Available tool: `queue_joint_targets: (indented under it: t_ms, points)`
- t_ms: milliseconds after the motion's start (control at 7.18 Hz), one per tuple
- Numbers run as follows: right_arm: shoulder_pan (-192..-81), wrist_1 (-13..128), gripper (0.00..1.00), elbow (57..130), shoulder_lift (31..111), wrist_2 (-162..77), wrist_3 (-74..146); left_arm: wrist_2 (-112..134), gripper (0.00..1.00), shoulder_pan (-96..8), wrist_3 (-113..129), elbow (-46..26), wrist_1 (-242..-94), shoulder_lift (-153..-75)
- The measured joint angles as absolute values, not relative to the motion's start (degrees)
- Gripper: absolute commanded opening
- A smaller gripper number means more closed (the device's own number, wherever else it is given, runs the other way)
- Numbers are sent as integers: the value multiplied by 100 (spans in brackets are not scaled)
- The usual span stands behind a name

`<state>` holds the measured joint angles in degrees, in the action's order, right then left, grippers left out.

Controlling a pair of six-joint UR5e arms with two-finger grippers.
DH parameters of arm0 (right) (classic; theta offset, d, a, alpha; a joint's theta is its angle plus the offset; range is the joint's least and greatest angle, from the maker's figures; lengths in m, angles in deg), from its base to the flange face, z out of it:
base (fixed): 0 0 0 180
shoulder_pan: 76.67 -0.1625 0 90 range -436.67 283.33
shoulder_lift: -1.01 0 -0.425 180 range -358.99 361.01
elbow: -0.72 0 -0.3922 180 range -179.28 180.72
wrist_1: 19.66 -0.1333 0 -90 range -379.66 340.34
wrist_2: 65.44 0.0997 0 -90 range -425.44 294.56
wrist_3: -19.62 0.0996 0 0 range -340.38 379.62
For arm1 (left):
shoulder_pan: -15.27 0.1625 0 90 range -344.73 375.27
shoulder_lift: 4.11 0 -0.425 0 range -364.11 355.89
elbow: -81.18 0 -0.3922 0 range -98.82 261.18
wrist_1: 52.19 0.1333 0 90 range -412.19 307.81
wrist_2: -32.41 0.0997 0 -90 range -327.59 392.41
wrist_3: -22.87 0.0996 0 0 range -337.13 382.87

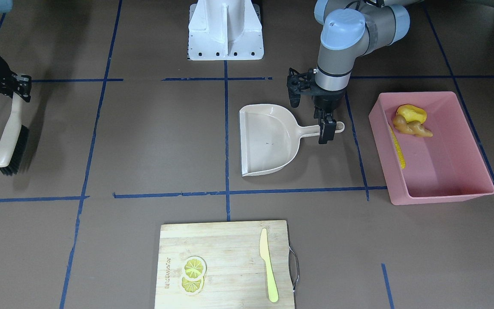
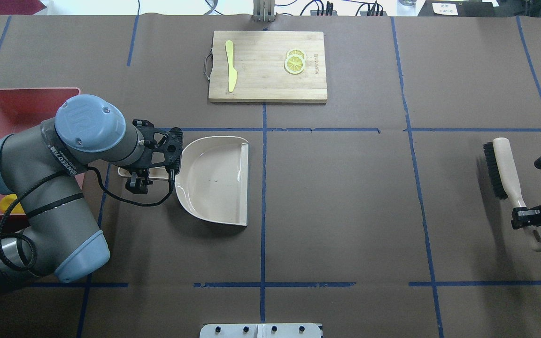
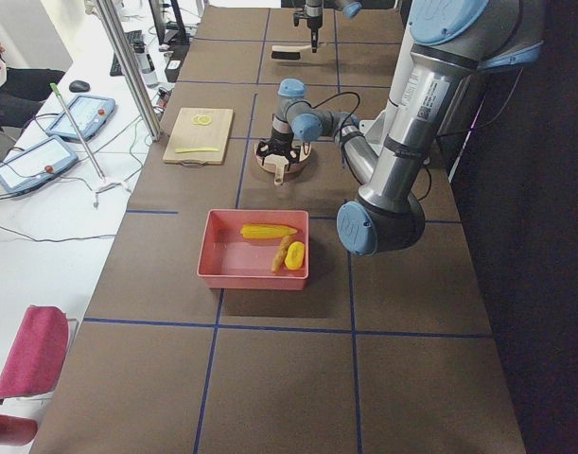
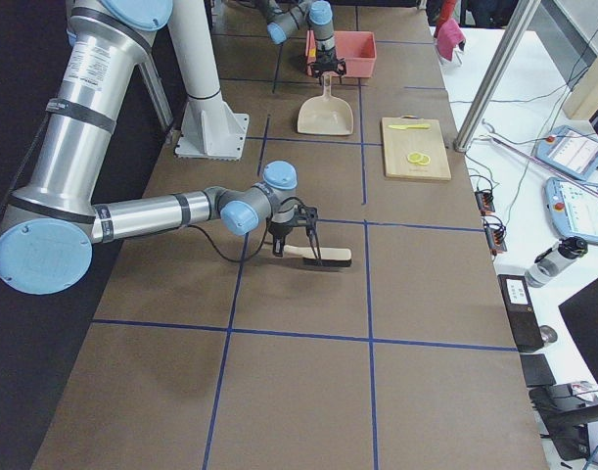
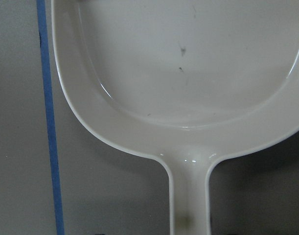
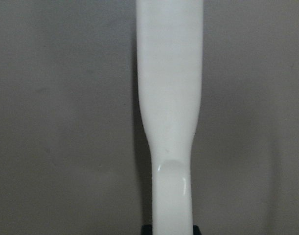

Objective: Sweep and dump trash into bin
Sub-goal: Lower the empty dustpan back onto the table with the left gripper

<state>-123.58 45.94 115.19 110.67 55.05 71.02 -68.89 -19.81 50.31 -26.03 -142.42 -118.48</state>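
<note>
Writing: printed lettering on the cutting board (image 1: 225, 262) beside the lemon slices (image 1: 193, 274), too small to read.
Bin (image 1: 444, 171): pink, beyond the left gripper (image 1: 327, 128) from the dustpan; holds the corn cob (image 1: 398, 148), potato lump (image 1: 411, 113) and ginger root (image 1: 412, 127).
Dustpan (image 1: 268, 139): empty, flat on the table.
Left gripper: open above the dustpan handle.
Right gripper (image 1: 19, 89): clamped on the brush (image 1: 9, 139) handle.

You had open brown table (image 2: 345, 197) between the dustpan (image 2: 216, 180) at nine o'clock and the brush (image 2: 503, 171) at three, with only the cutting board (image 2: 268, 65) at twelve and the pink bin (image 1: 433, 148) crowding the far left edge.
</note>
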Motion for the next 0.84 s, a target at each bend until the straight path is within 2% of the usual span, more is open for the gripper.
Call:
queue_joint_targets:
  t_ms: [557,836]
  points:
    - [-12343,4470,3,11263,11081,5530,6876,-6884,100,-2217,5019,-2665,-14278,-11852]
    - [-12337,4448,29,11172,11072,5545,6864,-6774,100,-2299,5129,-2663,-14326,-11851]
